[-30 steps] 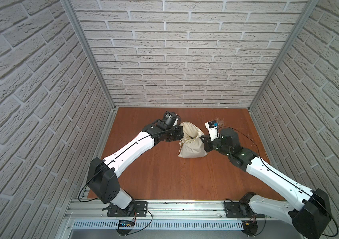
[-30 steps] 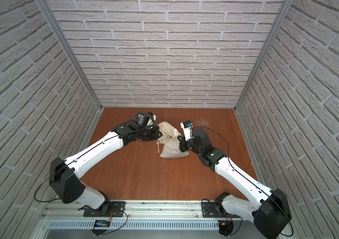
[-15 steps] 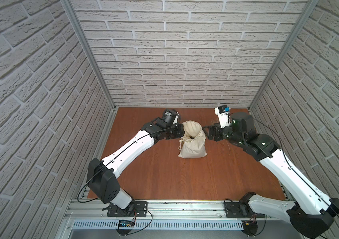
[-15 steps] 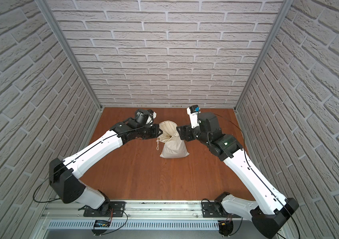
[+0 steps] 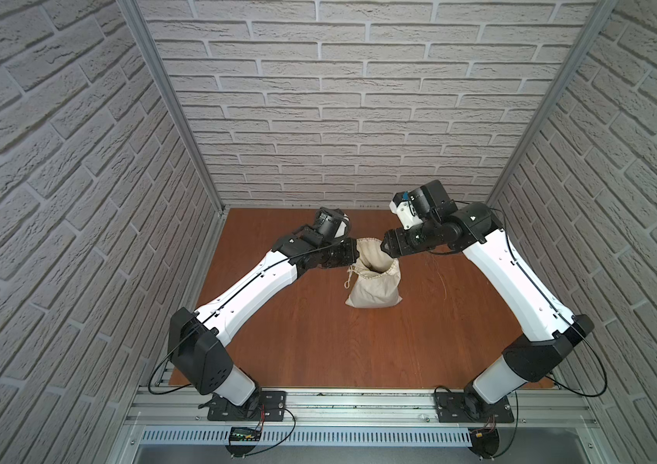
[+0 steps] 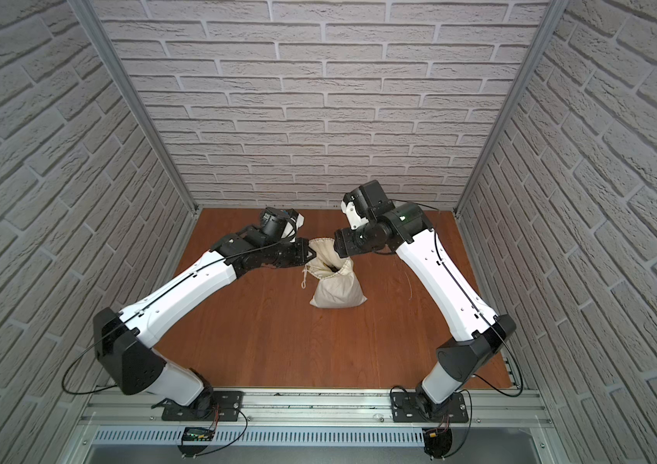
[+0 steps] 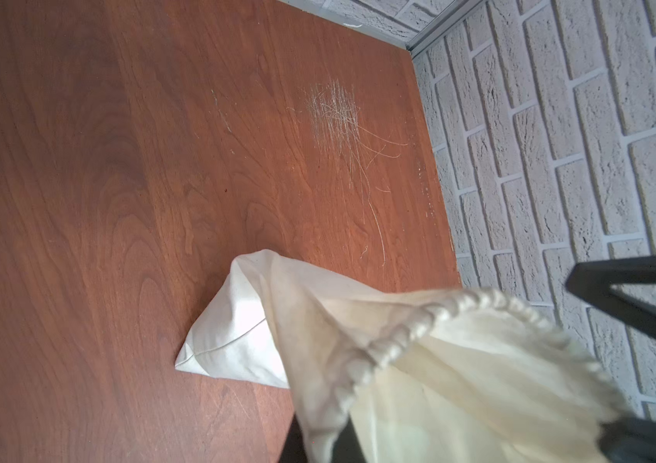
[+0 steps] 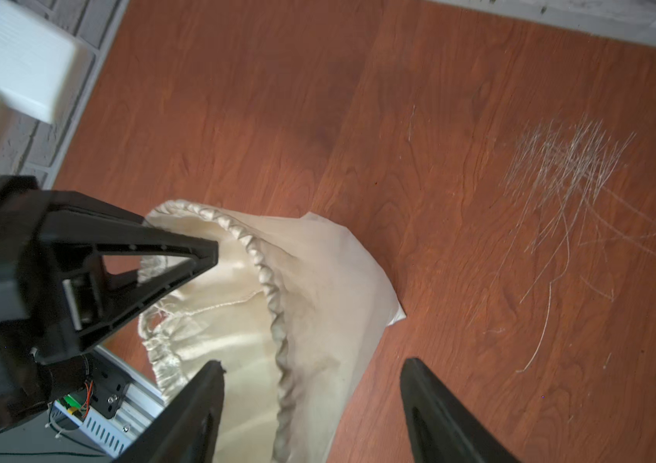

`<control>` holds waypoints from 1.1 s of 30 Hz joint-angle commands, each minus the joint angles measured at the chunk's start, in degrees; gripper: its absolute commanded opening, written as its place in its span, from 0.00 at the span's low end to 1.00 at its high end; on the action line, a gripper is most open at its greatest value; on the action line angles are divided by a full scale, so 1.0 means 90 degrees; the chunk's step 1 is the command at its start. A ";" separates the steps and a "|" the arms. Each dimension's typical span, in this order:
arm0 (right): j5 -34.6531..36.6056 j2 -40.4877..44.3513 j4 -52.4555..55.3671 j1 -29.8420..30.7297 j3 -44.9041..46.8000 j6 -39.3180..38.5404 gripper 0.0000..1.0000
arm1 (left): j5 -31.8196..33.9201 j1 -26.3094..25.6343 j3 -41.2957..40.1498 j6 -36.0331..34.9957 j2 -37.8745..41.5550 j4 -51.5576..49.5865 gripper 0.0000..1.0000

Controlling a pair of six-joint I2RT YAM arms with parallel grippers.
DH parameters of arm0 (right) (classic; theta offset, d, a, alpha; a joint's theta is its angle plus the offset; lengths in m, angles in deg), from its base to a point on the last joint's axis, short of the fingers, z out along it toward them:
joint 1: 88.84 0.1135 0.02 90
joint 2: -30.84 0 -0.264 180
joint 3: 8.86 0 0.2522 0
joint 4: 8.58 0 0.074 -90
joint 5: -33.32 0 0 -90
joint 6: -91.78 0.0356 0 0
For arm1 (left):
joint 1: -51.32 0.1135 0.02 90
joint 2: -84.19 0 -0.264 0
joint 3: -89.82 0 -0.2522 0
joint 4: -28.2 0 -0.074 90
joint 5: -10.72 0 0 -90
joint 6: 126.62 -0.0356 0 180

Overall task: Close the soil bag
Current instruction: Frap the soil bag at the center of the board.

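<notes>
the wood-grain tabletop [image 5: 319, 341] is bearing a slumped cloth soil bag [image 5: 375, 293]. left gripper [image 5: 356, 255] is pinching its ruffled hem [image 8: 270, 280]; right gripper [image 8: 312, 362] is straddling it, jaws apart.

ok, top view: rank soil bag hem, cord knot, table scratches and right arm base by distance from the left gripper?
From the left gripper, in a top view:
1. soil bag hem: pinched in its jaws, at the bag's left edge.
2. cord knot: hanging just in front, left of the bag.
3. table scratches: past the bag, on the right.
4. right arm base: front rail, right end.
</notes>
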 commanded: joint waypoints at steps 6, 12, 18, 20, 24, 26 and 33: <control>0.0641 0.0078 0.0669 0.0139 -0.0083 -0.0213 0.44 | 0.0078 0.0032 0.0390 -0.0319 -0.0060 -0.0257 0.00; 0.0699 0.0284 0.0672 0.0125 0.0018 -0.0237 0.07 | 0.0209 0.0107 0.0548 -0.0485 -0.0126 -0.0600 0.00; 0.1098 0.0529 0.0642 0.0015 0.0070 -0.0213 0.06 | 0.0349 0.0203 0.0779 -0.0748 -0.0168 -0.1036 0.00; 0.1450 0.0598 0.0560 -0.0017 -0.0003 -0.0167 0.05 | 0.0375 0.0267 0.1006 -0.0891 -0.0186 -0.1301 0.00; 0.1865 0.0716 0.0179 -0.0087 -0.0084 -0.0078 0.04 | 0.0461 0.0324 0.1680 -0.1130 -0.0262 -0.1798 0.00; 0.1842 0.0800 -0.0054 -0.0159 -0.0085 -0.0001 0.04 | 0.0420 0.0333 0.2094 -0.1250 -0.0344 -0.2054 0.00; 0.1054 0.1040 -0.0349 -0.0258 0.0216 0.0236 0.04 | 0.0020 0.0364 0.2607 -0.1493 -0.0520 -0.2490 0.00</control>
